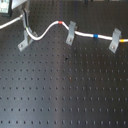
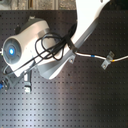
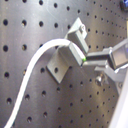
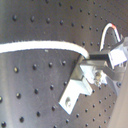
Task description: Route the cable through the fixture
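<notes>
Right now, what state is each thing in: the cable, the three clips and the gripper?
cable: threaded through middle and right clips, reaching the left one
left clip: upright, gripper at it
middle clip: upright, cable through
right clip: upright, cable through
gripper: shut on cable

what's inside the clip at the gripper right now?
In the first wrist view the white cable runs into the grey clip and continues past the gripper. The fingers are beside the slot, and the cable shows between the clip's prongs.
</notes>
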Controlling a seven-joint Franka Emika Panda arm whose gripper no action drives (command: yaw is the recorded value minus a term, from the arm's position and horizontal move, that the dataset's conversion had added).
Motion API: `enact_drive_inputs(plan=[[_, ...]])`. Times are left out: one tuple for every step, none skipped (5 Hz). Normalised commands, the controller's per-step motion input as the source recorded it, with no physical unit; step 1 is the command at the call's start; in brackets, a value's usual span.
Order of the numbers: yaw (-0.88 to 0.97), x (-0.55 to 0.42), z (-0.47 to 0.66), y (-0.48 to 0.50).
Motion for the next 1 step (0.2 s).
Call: enact_drive_inputs(plan=[[0.0,-0.3,0.01,-0.136]])
